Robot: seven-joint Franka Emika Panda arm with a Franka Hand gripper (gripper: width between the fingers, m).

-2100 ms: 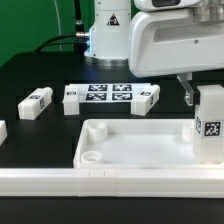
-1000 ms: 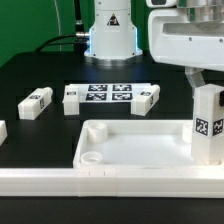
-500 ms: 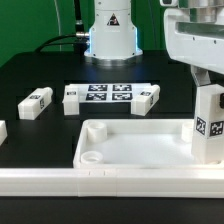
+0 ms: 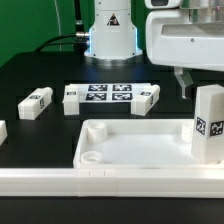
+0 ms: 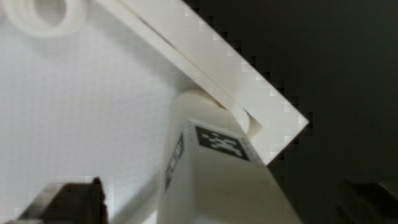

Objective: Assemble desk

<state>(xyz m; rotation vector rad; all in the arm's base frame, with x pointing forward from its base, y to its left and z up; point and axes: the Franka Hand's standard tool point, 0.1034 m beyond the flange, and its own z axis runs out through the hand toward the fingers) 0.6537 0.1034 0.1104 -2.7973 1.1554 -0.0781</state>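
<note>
Black worktop [image 4: 40,70]: carries every part; green backdrop behind it.

White robot arm [image 4: 182,42]: its wrist housing hangs over the exterior view's right side, above one corner of the tray.

Large white plastic rectangular tray-like tabletop [image 4: 140,148]: lies flat, hollow side up, raised rim all round, in the front middle of the worktop. A round corner socket [image 4: 90,157] is open at its near corner on the exterior view's left.

Long white rail [image 4: 100,183]: runs along the front, just beside the tabletop's near rim.

Marker board [image 4: 108,94]: flat on the worktop behind the tabletop, apart from it.

White block leg, standing [image 4: 208,122]: upright in the tabletop's corner on the exterior view's right, a black-white square tag [image 4: 212,128] on its near face. The wrist view shows it set inside the angle of the rim. Whether it is seated in a socket cannot be told.

White block legs, loose: one [image 4: 36,102] lies well off to the exterior view's left; one [image 4: 71,98] and one [image 4: 148,98] lie at either end of the marker board. All three lie flat with tags up.

Jaws: apart, holding nothing. In the wrist view the two dark fingertips [image 5: 71,200] stand either side of the standing leg's top, clear of it. In the exterior view one finger [image 4: 184,86] hangs near the leg's top edge, not touching
</note>
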